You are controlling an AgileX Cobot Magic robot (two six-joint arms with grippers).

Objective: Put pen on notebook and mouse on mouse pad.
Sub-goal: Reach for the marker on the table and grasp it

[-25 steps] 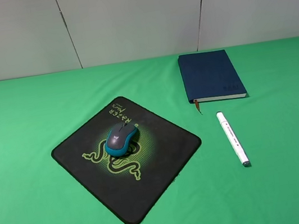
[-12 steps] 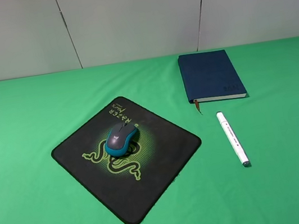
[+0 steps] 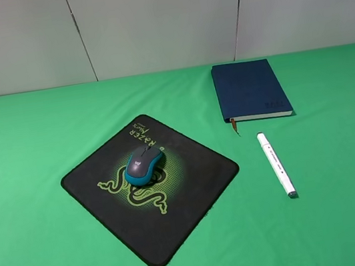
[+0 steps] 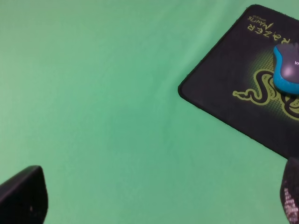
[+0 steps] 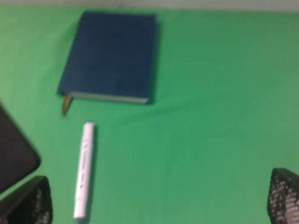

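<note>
Mouse [image 3: 144, 165] is already seated on the mouse pad [image 3: 194, 194], so only the pen [image 3: 276, 164] is left, laid on the cloth [image 3: 30, 143] near the notebook [image 3: 249, 89] but apart. Left gripper [image 4: 156, 196] and right gripper [image 5: 155, 199] are held spread wide and empty, presumably readied for grasping.

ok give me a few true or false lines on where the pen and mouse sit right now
1. The dark grey and teal computer mouse sits on the square black mouse pad. True.
2. The thick white pen lies on the dark navy hardcover notebook. False: it lies on the green tablecloth, apart from the notebook.
3. The notebook is closed. True.
4. The right fingers are shut on the pen. False: they stand wide apart, holding nothing.
</note>
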